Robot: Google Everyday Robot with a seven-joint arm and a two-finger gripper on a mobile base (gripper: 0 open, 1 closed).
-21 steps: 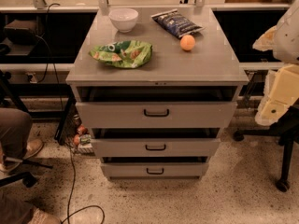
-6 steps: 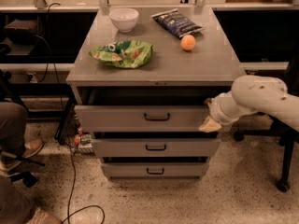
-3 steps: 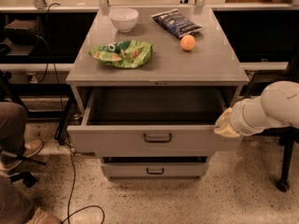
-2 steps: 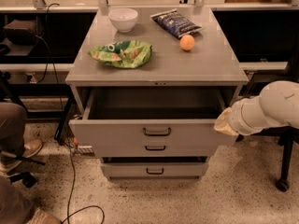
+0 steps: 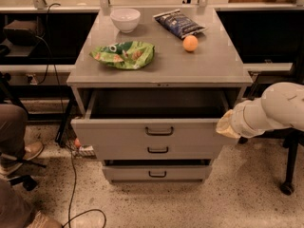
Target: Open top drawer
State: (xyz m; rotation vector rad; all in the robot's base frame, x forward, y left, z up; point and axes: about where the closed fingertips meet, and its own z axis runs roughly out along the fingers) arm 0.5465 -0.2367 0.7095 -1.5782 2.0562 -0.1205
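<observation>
Plainly open, the top drawer [image 5: 114,133] juts out of the grey cabinet [image 5: 209,68] toward the camera, its dark inside bare to view. Its small loop handle [image 5: 159,131] sits at the middle of the front, and nothing is touching it. The gripper [image 5: 227,126] is at the right end of that front, against or just beside the corner (whether it is spread or closed there cannot be told). The pale arm [image 5: 280,109] behind it reaches in from the right edge.

Just under the first handle is a second handle [image 5: 157,150], which belongs to the middle drawer. The seam between the two fronts is hard to make out, so the pictures do not show how far that drawer sticks out. The bottom drawer [image 5: 123,174] sits further back, and its own handle is centred.

On the cabinet top a green bag [image 5: 124,54] lies near the front left. A white bowl [image 5: 125,19] stands at the back behind it. A blue bag [image 5: 179,23] lies at the back right, and an orange [image 5: 190,43] rests just in front of it.

A person's leg [image 5: 14,122] and shoe [image 5: 29,151] show at the left, beside the cabinet. A dark cable [image 5: 72,184] trails down across the speckled floor [image 5: 237,198].
</observation>
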